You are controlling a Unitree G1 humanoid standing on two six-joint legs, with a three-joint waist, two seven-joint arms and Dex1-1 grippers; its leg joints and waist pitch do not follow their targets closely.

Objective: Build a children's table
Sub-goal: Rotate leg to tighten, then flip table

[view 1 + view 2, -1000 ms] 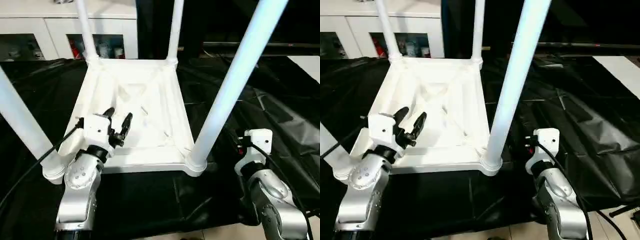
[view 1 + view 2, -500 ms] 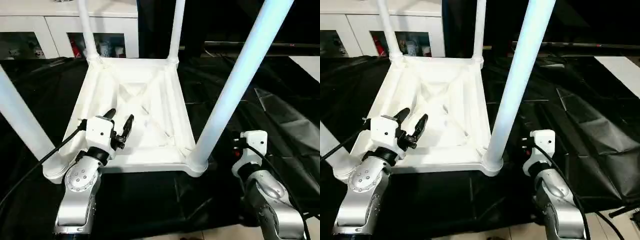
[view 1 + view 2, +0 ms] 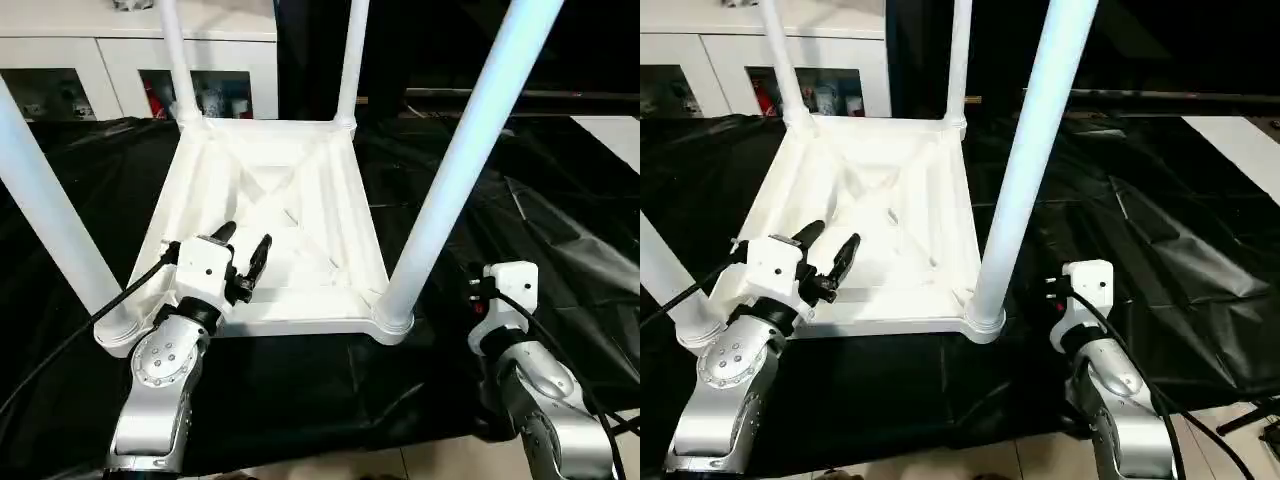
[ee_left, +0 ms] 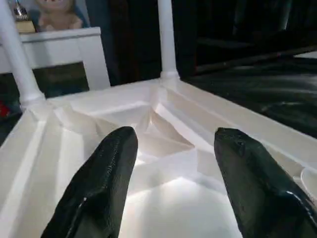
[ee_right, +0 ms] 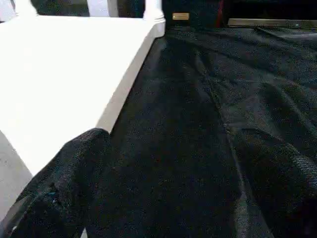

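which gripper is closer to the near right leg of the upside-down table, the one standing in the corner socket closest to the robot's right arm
Right. The right gripper sits beside that near right leg, just off the table's edge over the black cloth. The left gripper hovers over the ribbed underside near the opposite front corner.

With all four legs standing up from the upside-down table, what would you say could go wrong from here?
1. The left pincer hovers open over the ribbed underside of the children's table, between the legs; a wide swing could knock the near-left leg.
2. The right pincer is open beside the near-right leg; a bump might loosen that leg in its socket.
3. The black cloth is wrinkled, so the table may slide when pushed.
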